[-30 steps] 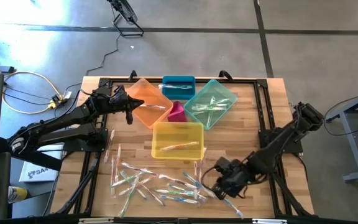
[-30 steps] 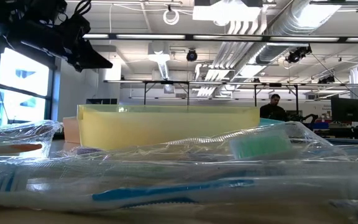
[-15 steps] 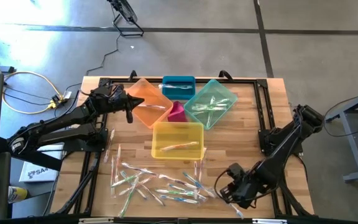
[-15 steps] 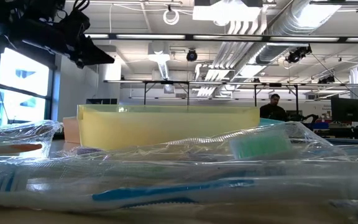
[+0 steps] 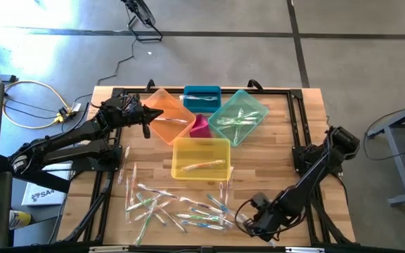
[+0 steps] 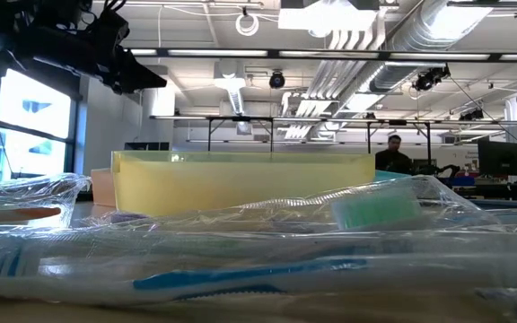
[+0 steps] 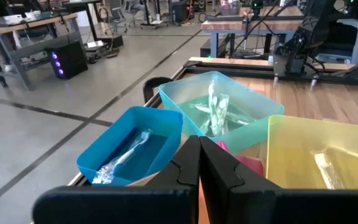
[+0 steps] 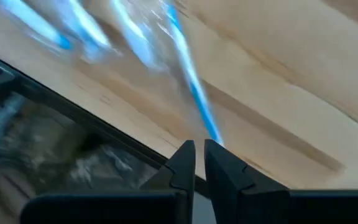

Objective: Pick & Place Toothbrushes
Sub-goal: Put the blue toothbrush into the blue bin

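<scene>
At the near edge of the wooden slatted surface, the right claw sits low, just beside the end of the scatter of thin wrapped toothbrushes. In its wrist view its fingers are nearly together above and just short of the tip of a blue-handled toothbrush in a clear wrapper, whose long axis runs straight away from the claw. The rest of the pile lies to that claw's left along the near edge, so the right arm is much the nearer one.

Farther back stands the yellow translucent plastic bin holding one brush, then the teal bin, orange bin and blue bin. The left claw, fingers together and empty, hovers by the orange bin.
</scene>
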`<control>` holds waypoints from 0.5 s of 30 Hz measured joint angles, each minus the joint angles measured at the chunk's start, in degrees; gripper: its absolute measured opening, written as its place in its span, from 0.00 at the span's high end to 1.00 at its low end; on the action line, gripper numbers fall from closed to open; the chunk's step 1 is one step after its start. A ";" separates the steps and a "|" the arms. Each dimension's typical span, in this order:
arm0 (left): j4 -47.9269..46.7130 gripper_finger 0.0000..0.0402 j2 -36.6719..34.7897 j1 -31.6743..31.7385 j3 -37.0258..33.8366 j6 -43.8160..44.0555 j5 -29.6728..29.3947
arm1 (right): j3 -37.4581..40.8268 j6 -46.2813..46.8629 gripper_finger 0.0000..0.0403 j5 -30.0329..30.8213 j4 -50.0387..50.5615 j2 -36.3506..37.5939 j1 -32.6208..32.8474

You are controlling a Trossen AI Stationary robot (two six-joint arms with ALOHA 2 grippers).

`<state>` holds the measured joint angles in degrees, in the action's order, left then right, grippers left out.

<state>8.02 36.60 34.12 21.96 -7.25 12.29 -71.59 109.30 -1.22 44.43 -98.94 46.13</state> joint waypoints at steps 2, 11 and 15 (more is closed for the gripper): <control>0.02 1.00 0.00 -0.02 0.00 0.00 0.01 | 0.00 -0.03 0.94 1.36 -1.22 0.00 0.00; 0.02 1.00 0.00 0.01 0.00 0.02 0.11 | -0.02 -1.11 0.93 4.54 -0.91 0.00 0.69; -0.06 1.00 0.00 -0.01 0.00 0.02 0.17 | -0.02 -0.96 0.86 5.42 -0.89 0.00 0.76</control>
<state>7.96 36.60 34.11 21.96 -7.22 12.47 -71.61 108.34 4.21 43.54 -98.94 46.89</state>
